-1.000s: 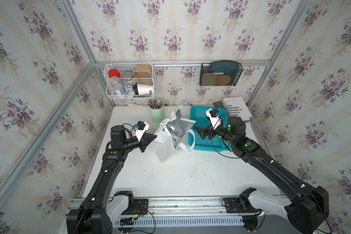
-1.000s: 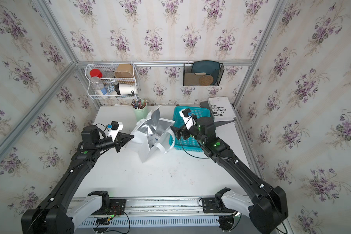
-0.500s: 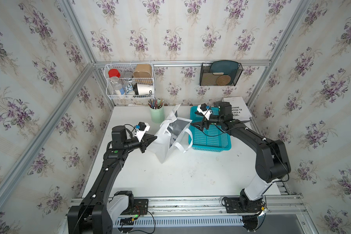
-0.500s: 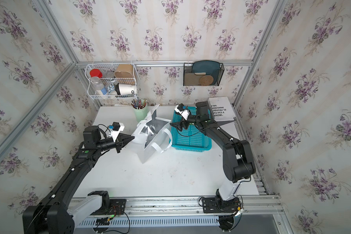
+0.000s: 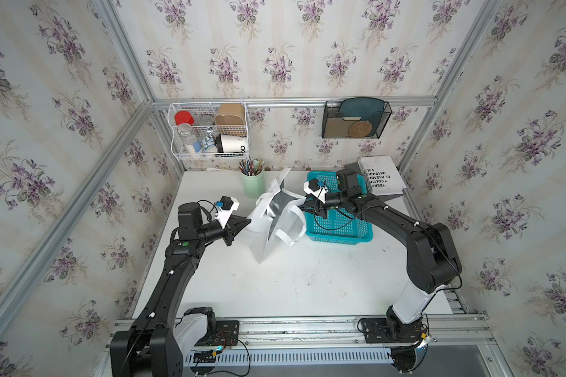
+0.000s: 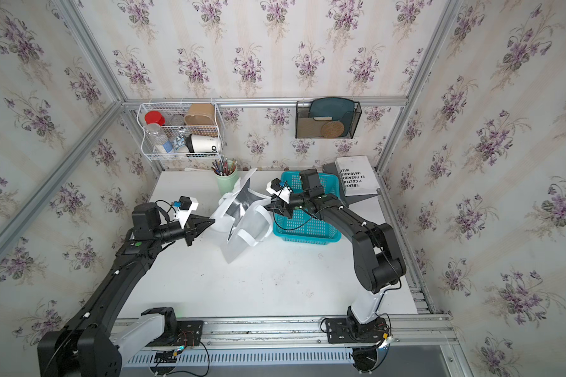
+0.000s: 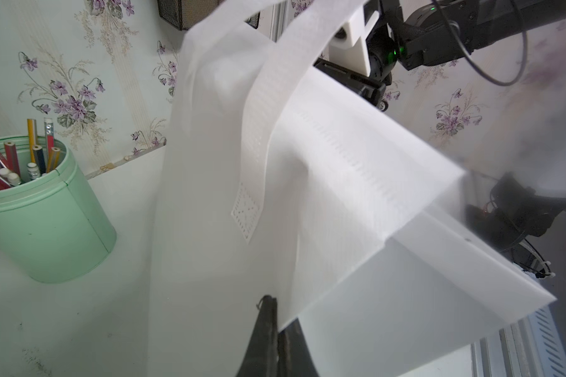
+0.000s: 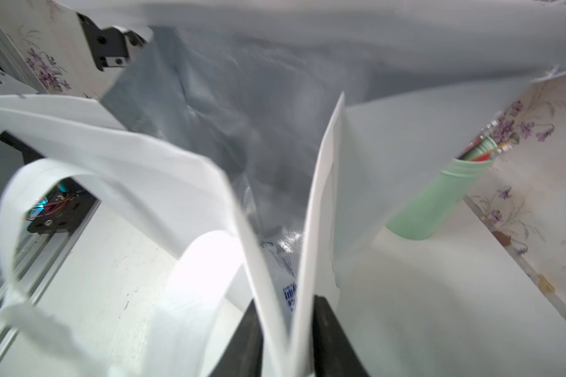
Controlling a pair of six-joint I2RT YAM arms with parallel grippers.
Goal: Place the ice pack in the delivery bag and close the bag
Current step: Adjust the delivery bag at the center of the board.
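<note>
Two pinches on delivery bag point(image 5: 261, 243): left gripper point(image 5: 247, 223) clamps wall far from basket point(image 5: 340, 237), right gripper point(image 5: 303, 206) clamps rim beside basket (fabric looks light, floppy; rim safest hold).

Motion blur smears the delivery bag point(image 8: 389, 137) in the right wrist view. There the right pincer point(image 8: 287, 303) is cut off by the frame's edge. A scrap of blue print point(image 8: 289, 290) shows between the bag's folded walls, too little of it to identify. The left pincer point(image 7: 270, 298) is likewise cropped in its wrist view. In both top views the right arm point(image 5: 392, 222) hides part of the turquoise basket point(image 5: 340, 228), and the bag's own walls hide its bottom.
</note>
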